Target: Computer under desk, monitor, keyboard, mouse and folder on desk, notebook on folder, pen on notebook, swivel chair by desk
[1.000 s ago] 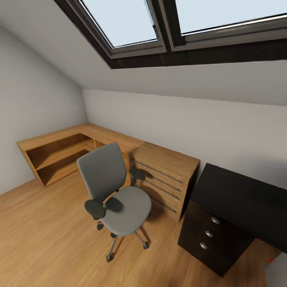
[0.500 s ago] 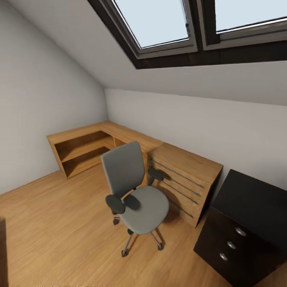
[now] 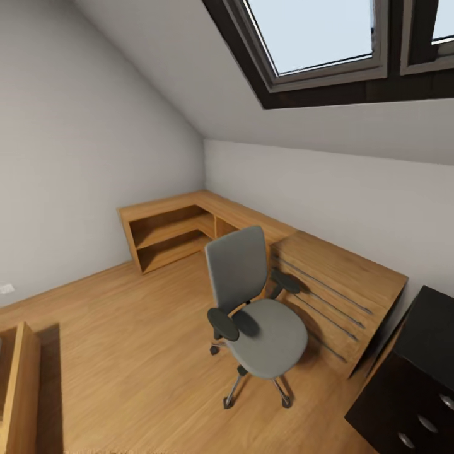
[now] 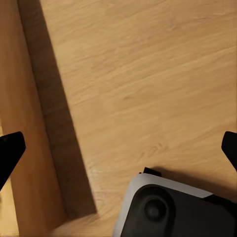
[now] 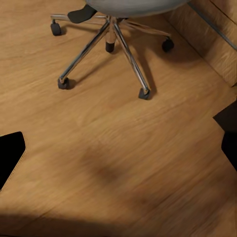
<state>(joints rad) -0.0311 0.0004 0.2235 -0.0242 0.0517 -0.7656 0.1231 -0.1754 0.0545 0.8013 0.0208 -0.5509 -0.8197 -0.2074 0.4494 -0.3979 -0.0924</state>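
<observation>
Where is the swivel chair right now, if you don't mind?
In the head view the swivel chair stands right of centre on the wooden floor, beside the wooden dresser.

Black claw fingertips (image 4: 10,150), pale grey rounded base shell (image 4: 148,190) with black inset

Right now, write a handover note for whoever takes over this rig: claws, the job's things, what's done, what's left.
Left claw: open, holding nothing, over the wood floor.
Right claw: open, holding nothing, facing the floor near the chair's castors.
Swivel chair: upright in front of the wooden dresser, apart from the desk, whose drawer corner sits at the head view's lower right.
Done: nothing can be confirmed from here.
Left: bring the chair next to the desk, then check every other item of the job.
</observation>
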